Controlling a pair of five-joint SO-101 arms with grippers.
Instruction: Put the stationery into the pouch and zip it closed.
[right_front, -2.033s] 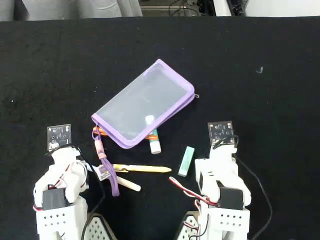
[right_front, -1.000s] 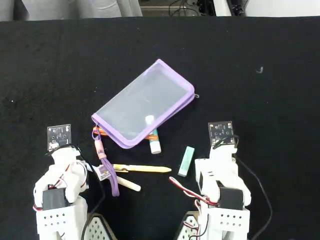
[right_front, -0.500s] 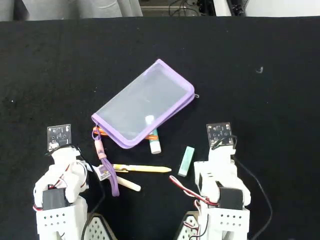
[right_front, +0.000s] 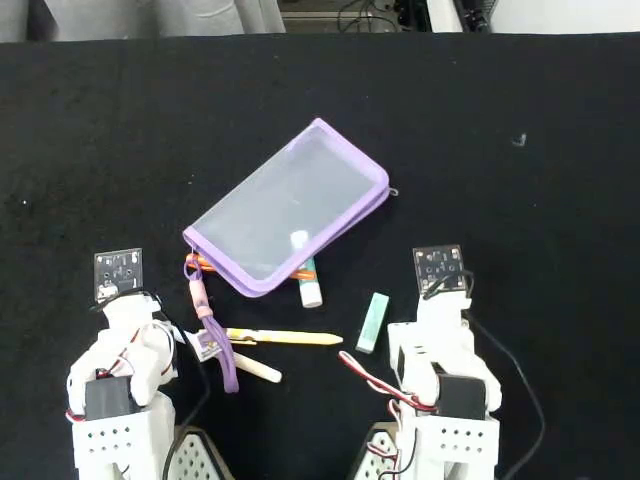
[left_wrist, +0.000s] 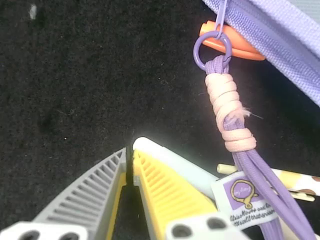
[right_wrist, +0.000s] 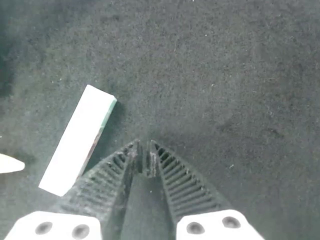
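A clear pouch with purple trim lies slanted mid-table, its braided purple-and-pink zipper strap trailing toward the left arm. The strap hangs from a purple ring beside an orange item under the pouch edge. A yellow pen, a cream stick, a white glue stick and a mint eraser lie near the pouch. My left gripper is shut, empty, beside a white pen tip. My right gripper is shut, empty, next to the eraser.
Black cloth covers the table. Both arm bases stand at the front edge, the left and the right. Open cloth lies behind and to the right of the pouch.
The right arm's wrist has shifted very slightly to the left. Nothing else has moved.
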